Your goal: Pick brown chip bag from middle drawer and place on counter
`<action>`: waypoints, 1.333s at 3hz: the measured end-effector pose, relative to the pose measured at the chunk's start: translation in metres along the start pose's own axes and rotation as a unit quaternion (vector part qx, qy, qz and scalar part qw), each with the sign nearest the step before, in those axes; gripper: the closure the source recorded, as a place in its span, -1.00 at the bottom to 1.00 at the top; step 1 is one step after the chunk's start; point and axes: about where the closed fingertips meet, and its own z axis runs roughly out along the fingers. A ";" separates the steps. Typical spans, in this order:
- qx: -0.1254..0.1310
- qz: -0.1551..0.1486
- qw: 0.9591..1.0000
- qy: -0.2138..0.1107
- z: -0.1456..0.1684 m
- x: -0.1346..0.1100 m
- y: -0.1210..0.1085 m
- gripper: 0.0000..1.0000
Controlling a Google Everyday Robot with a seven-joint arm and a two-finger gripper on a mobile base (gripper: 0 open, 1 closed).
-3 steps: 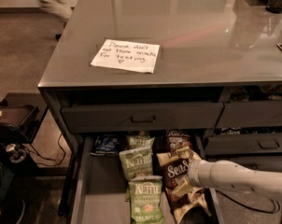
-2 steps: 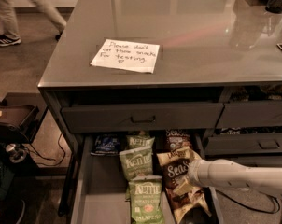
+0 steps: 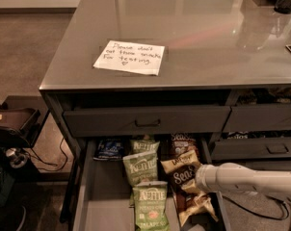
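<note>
The white arm reached in from the right edge of the frame, and its pincer (image 3: 199, 179) sat low in the open middle drawer (image 3: 106, 198), at the lower centre. I could not tell whether the pincer was open, closed or already gripping, because the arm's rounded end covered it. The brown chip bag (image 3: 179, 174) lay flat just to the pincer's left, apparently touching it. Its cream top band pointed towards the upper frame, and its long axis ran from there down towards the lower right, passing under the arm. Crumpled brown foil below the arm could have been that bag's tail or a second bag; I could not say which. Green Kettle bags (image 3: 140, 166) lay close beside it on the left. The counter (image 3: 208, 42) with its note (image 3: 129, 57) filled the upper frame.
</note>
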 end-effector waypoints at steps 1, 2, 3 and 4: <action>-0.010 0.001 1.000 -0.009 -0.004 -0.007 0.003 0.29; -0.019 0.001 0.999 -0.027 -0.017 -0.023 0.008 0.76; -0.027 -0.002 0.998 -0.052 -0.034 -0.041 0.014 1.00; -0.031 -0.010 0.997 -0.076 -0.053 -0.058 0.018 1.00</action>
